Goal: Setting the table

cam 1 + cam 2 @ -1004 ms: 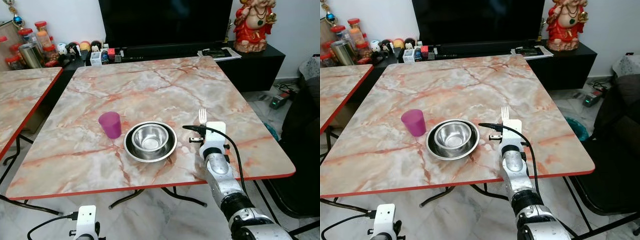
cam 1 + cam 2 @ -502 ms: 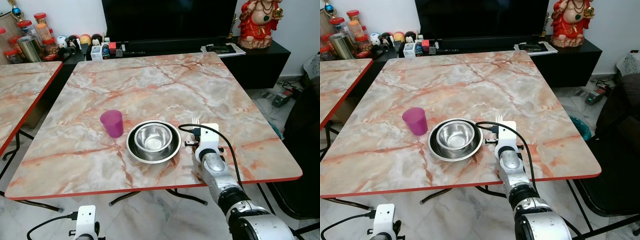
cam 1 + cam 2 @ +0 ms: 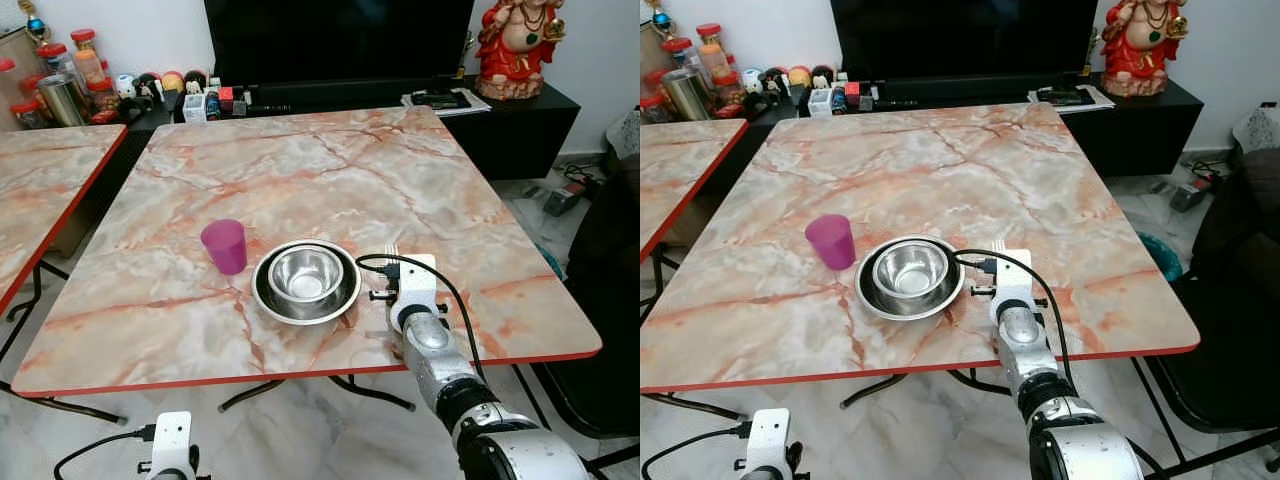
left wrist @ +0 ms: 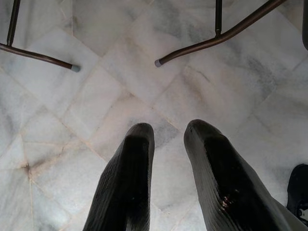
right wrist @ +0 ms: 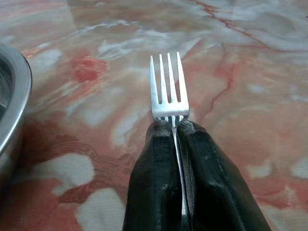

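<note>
- Marble-patterned table [image 3: 300,180] with a red edge carries your place setting: a steel bowl [image 3: 305,274] sits inside a steel plate [image 3: 268,300], and a purple cup [image 3: 224,246] stands just beside the plate on its left.
- Your right gripper [image 5: 173,126] is clamped on a silver fork [image 5: 167,86], tines pointing away from the wrist, low over the tabletop just right of the plate.
- Your left gripper [image 4: 166,139] hangs below the table over the pale tiled floor [image 4: 72,106], fingers slightly apart and holding nothing.
</note>
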Tool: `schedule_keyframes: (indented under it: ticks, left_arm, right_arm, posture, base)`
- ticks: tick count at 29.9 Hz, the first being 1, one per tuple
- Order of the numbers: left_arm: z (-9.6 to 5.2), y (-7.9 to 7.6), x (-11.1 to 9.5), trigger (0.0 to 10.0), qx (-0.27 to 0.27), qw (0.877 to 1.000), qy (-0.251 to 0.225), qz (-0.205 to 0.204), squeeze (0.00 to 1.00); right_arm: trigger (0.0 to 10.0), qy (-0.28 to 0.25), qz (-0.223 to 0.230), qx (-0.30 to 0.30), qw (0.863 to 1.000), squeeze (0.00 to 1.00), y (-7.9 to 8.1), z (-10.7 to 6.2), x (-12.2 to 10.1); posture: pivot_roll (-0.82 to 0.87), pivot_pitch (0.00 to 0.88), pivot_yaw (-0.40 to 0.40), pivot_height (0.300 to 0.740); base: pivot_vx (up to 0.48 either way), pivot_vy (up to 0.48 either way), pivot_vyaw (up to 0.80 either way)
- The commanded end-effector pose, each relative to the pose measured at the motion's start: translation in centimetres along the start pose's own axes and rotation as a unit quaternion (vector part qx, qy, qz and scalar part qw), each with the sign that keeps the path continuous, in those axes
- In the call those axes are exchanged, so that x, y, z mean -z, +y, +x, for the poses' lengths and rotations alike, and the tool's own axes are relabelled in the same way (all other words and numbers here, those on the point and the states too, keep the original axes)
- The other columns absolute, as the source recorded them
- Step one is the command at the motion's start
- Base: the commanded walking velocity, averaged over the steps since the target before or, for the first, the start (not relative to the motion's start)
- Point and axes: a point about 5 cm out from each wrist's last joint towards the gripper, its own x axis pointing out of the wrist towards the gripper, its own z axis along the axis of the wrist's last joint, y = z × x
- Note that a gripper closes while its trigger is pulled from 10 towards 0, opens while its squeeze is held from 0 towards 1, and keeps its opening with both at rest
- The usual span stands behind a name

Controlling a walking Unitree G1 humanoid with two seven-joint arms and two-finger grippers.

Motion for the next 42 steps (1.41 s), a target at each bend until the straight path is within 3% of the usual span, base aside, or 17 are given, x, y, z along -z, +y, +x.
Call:
schedule_keyframes:
  ticks: [1, 11, 12, 13, 14, 15, 22, 36, 37, 38, 42]
  left_arm:
    - [0.0, 0.6, 0.0, 10.0, -0.008, 1.0, 0.003, -0.001, 0.0]
    - [-0.1, 0.6, 0.3, 10.0, -0.008, 1.0, 0.007, -0.001, 0.0]
    - [-0.1, 0.5, 0.3, 10.0, -0.008, 1.0, 0.007, -0.001, 0.0]
    - [-0.1, 0.5, 0.3, 10.0, -0.008, 1.0, 0.007, -0.001, 0.0]
    - [-0.1, 0.5, 0.3, 10.0, -0.008, 1.0, 0.008, -0.001, 0.0]
    - [-0.1, 0.5, 0.3, 10.0, -0.008, 1.0, 0.008, 0.0, 0.0]
    - [0.0, 0.4, 0.2, 10.0, -0.007, 1.0, 0.007, 0.0, 0.0]
    - [0.0, 0.3, 0.0, 10.0, -0.006, 1.0, 0.006, 0.002, 0.0]
    - [0.0, 0.3, 0.0, 10.0, -0.005, 1.0, 0.005, 0.001, 0.0]
    - [0.0, 0.3, 0.0, 10.0, -0.005, 1.0, 0.005, 0.001, 0.0]
    - [0.1, 0.2, -0.2, 10.0, -0.003, 1.0, 0.004, 0.001, 0.0]
  right_arm:
    - [10.0, 0.008, -0.002, -0.002, 1.0, 0.0, 0.3, 0.1, 0.0]
    - [10.0, 0.008, -0.003, -0.003, 1.0, 0.0, 0.4, 0.1, -0.1]
    - [10.0, 0.007, -0.003, -0.004, 1.0, 0.21, 0.5, 0.1, -0.2]
    - [10.0, 0.007, -0.003, -0.003, 1.0, 0.55, 0.5, 0.1, -0.2]
    - [10.0, 0.006, -0.002, -0.004, 1.0, 0.72, 0.5, 0.1, -0.2]
    - [10.0, 0.005, -0.002, -0.003, 1.0, 0.8, 0.5, 0.1, -0.3]
    - [10.0, 0.003, -0.003, -0.002, 1.0, 0.8, 0.5, 0.2, -0.4]
    - [10.0, -0.019, 0.002, 0.006, 1.0, 0.75, 0.2, 0.3, -1.2]
    - [10.0, -0.031, 0.002, 0.009, 0.999, 0.05, 0.0, 0.3, -1.6]
    - [10.0, -0.04, -0.002, 0.011, 0.999, 0.0, 0.0, 0.3, -1.8]
    - [10.0, -0.103, -0.006, 0.004, 0.995, 0.0, 0.2, 0.2, -3.4]
  posture:
    - [0.06, 0.0, 0.045, 0.74]
    - [0.06, 0.0, 0.042, 0.74]
    - [0.06, 0.0, 0.042, 0.74]
    - [0.06, 0.0, 0.04, 0.74]
    - [0.06, 0.0, 0.04, 0.74]
    - [0.06, 0.0, 0.04, 0.74]
    - [0.06, 0.0, 0.039, 0.74]
    - [0.06, 0.0, 0.04, 0.74]
    - [0.06, 0.0, 0.041, 0.74]
    - [0.06, 0.0, 0.041, 0.74]
    - [0.05, 0.0, 0.046, 0.74]
  base:
    - [0.0, 0.0, 0.0]
    - [0.0, 0.0, 0.0]
    - [0.0, 0.0, 0.0]
    - [0.0, 0.0, 0.0]
    - [0.0, 0.0, 0.0]
    - [0.0, 0.0, 0.0]
    - [0.0, 0.0, 0.0]
    - [0.0, 0.0, 0.0]
    - [0.0, 0.0, 0.0]
    - [0.0, 0.0, 0.0]
    - [0.0, 0.0, 0.0]
